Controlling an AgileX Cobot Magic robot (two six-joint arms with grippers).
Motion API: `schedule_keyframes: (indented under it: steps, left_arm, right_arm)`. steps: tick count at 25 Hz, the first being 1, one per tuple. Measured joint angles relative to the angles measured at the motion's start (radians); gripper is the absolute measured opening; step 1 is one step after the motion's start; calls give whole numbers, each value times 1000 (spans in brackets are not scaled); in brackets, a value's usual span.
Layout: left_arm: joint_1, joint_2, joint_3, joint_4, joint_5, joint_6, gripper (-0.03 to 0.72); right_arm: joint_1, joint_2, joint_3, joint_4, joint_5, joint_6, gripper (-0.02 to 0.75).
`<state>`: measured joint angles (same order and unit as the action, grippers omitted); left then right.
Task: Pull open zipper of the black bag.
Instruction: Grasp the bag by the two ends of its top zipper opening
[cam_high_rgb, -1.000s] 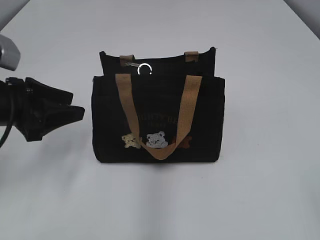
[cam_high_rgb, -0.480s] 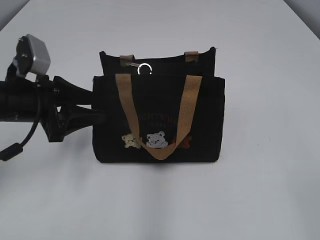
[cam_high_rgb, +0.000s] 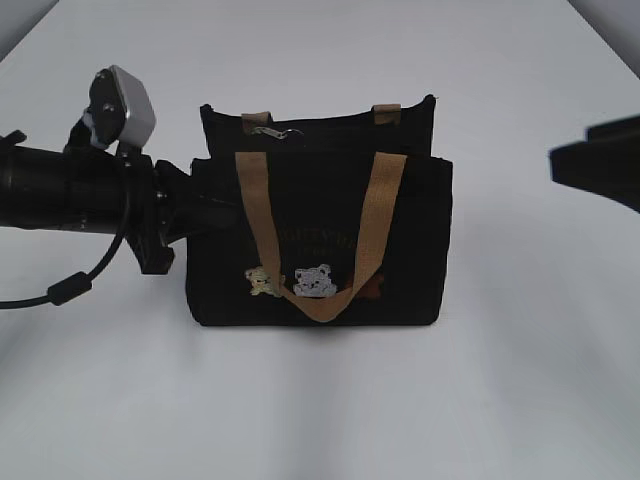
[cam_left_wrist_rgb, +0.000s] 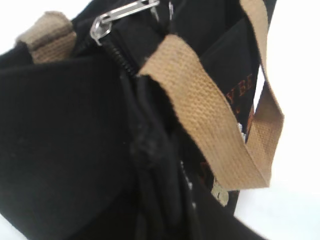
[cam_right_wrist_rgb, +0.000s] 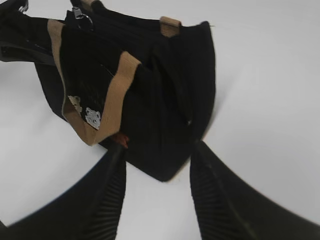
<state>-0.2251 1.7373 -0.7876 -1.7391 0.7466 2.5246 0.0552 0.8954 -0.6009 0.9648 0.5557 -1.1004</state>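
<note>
White bench (cam_high_rgb: 320, 420) fills every view, plain and bare around the bag (cam_high_rgb: 320, 290), which stands upright at the centre of the exterior frame. Its tan handle (cam_high_rgb: 375, 225) hangs down the front in a loop over three small bear patches (cam_high_rgb: 312, 280), with faint lettering just above them. A second handle shows only as two short tan tabs (cam_high_rgb: 386, 112) along the back top edge.

Zipper (cam_high_rgb: 330, 128) runs along the top between those tabs; its silver pull (cam_high_rgb: 266, 131) lies at the upper left of the bag, near the left tab. In the left wrist view the same pull (cam_left_wrist_rgb: 120, 15) sits at the top of the frame, just above the dark zip teeth, with the front handle (cam_left_wrist_rgb: 210, 125) crossing diagonally beside it.

Left pincer (cam_high_rgb: 205, 212) comes in from the left edge of the exterior frame and presses into the bag's left side, at its upper corner. Its tips are lost against the black cloth, and its own camera shows only fabric filling the frame, so I cannot tell whether it has a hold or how far it is closed.

Right pincer (cam_right_wrist_rgb: 157, 165) appears as a dark shape at the right edge of the exterior frame, well apart from the bag. Its own view shows both ribbed fingers (cam_right_wrist_rgb: 215, 200) spread apart with nothing between them, the bag's right end (cam_right_wrist_rgb: 175, 100) lying beyond
</note>
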Motion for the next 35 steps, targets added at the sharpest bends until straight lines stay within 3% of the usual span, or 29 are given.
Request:
schedule_keyframes:
  steps: [4, 7, 14, 19, 23, 30, 33, 35]
  left_arm:
    - [-2, 0, 0, -1, 0, 0, 71]
    - [-2, 0, 0, -1, 0, 0, 71]
    - [-2, 0, 0, -1, 0, 0, 71]
    - [-2, 0, 0, -1, 0, 0, 71]
    - [-2, 0, 0, -1, 0, 0, 71]
    - [-2, 0, 0, -1, 0, 0, 71]
    - [-2, 0, 0, -1, 0, 0, 71]
    - [-2, 0, 0, -1, 1, 0, 71]
  right_arm:
    - [3, 337, -206, 271, 101, -416, 337]
    - [43, 532, -381, 331, 157, -550, 337]
    - [238, 786, -635, 155, 155, -594, 337]
    - [333, 848, -669, 50, 61, -601, 337]
    - [377, 851, -670, 28, -1, -637, 322]
    - [411, 906, -678, -19, -37, -658, 212]
    - [414, 897, -679, -65, -41, -640, 46]
    - [413, 877, -679, -95, -38, -593, 1]
